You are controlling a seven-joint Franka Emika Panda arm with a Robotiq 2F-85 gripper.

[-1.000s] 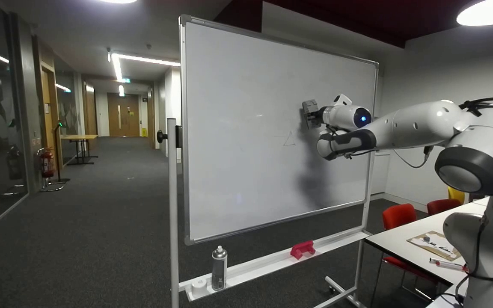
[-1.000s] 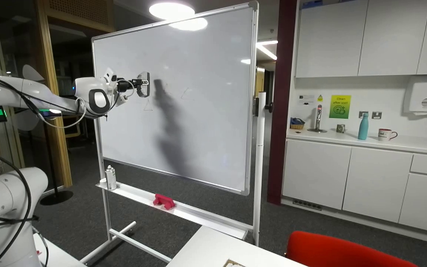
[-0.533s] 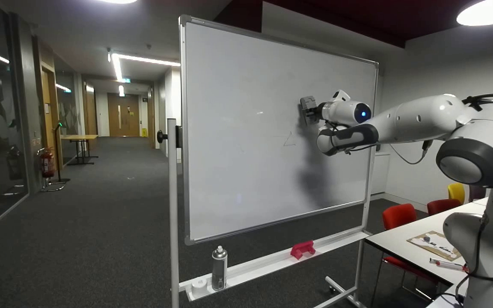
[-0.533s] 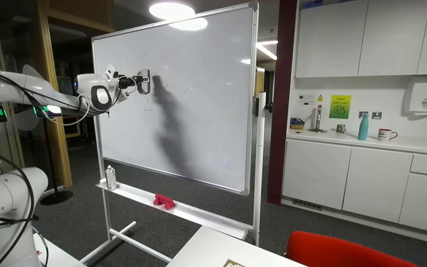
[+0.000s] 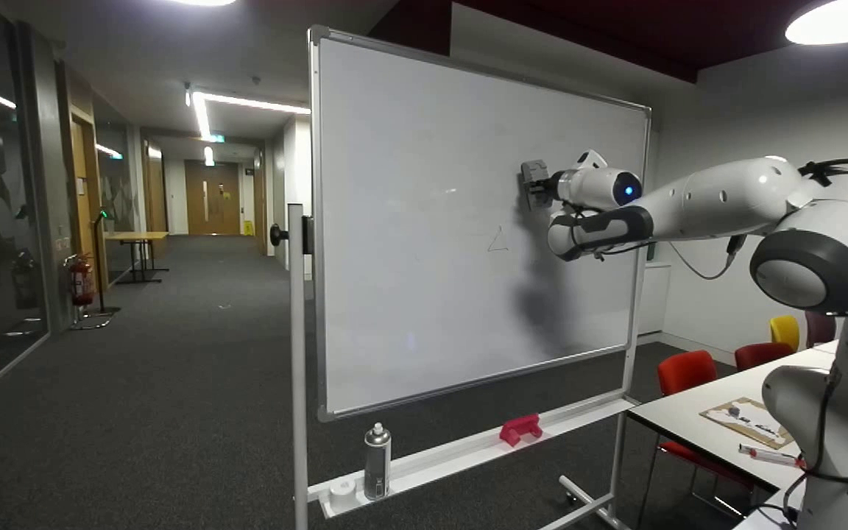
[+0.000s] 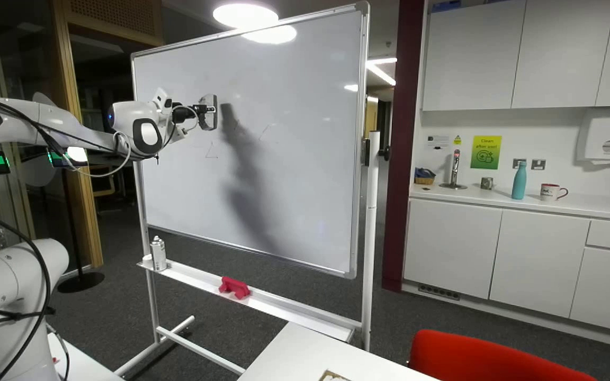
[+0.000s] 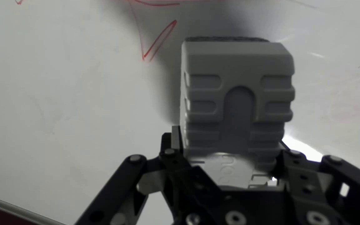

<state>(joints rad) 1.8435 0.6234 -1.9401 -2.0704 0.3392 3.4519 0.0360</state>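
The black, two-fingered claw (image 7: 230,147) is clenched on a grey, ribbed plastic block eraser (image 7: 237,65), gripping it from both sides. The eraser hangs before a large rectangular whiteboard (image 5: 409,184) framed in grey metal; whether its dark felt face (image 7: 227,39) touches the surface cannot be told. Near it in the wrist view run thin, angular red pen strokes (image 7: 159,40). Under the board, a long white tray (image 5: 457,458) bears a red, bracket-shaped piece (image 5: 520,429), an upright silver cylindrical spray can (image 5: 377,465) and a small white roll (image 5: 342,492). Nearby stands a white-topped table (image 5: 670,408) with a red chair (image 5: 687,372).
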